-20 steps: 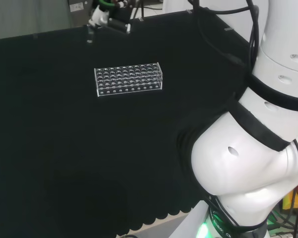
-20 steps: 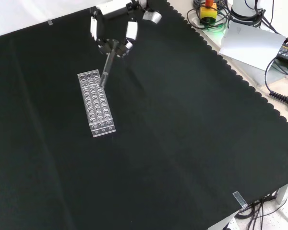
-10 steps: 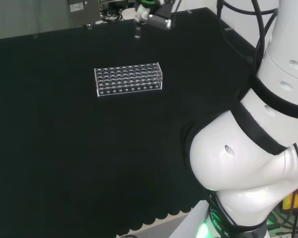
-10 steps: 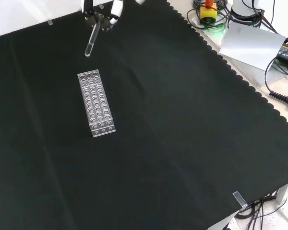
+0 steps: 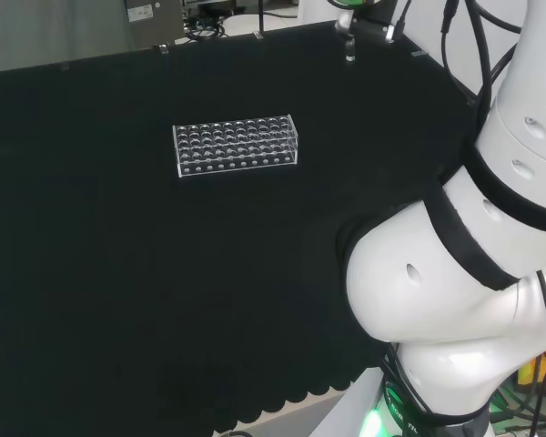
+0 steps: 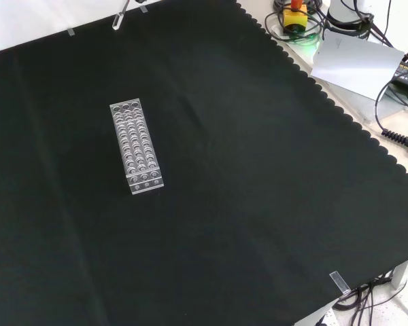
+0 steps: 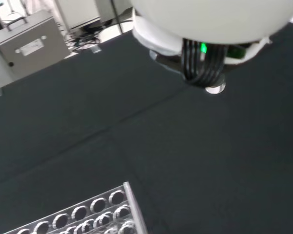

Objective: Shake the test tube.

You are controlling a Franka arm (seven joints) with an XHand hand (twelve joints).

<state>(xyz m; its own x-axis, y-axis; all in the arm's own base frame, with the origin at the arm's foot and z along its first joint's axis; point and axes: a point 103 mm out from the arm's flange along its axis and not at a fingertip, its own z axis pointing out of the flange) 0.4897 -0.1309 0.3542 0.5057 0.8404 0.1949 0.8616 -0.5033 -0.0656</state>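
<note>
Bench: black cloth (image 6: pixel 245 204) covered the whole work surface, with a scalloped edge along its right side in the front view
Room: grey box (image 7: pixel 27 46) and cables stood past the cloth's far edge in the wrist view
Arm: big white links (image 5: pixel 464 300) filled the right of the head view, rising to the top edge, with black cables running up beside them
Hand: a small dark and white part of the hand (image 5: pixel 369 20) showed at the top edge of the head view, right of the middle, raised well above the cloth; whether its fingers were curled or straight could not be told
Test tube: a thin clear test tube (image 6: pixel 119 18) hung tilted at the top edge of the front view, left of the middle, its rounded end lowest; in the head view a short pale piece of it (image 5: pixel 349 50) pointed down just under the hand
Tube and hand: the tube's upper end ran up toward the hand, but the grip itself could not be made out
Rack: clear rack (image 6: pixel 137 147) of many holes stood on the cloth, well apart from the tube; its corner (image 7: pixel 112 209) also showed in the wrist view
</note>
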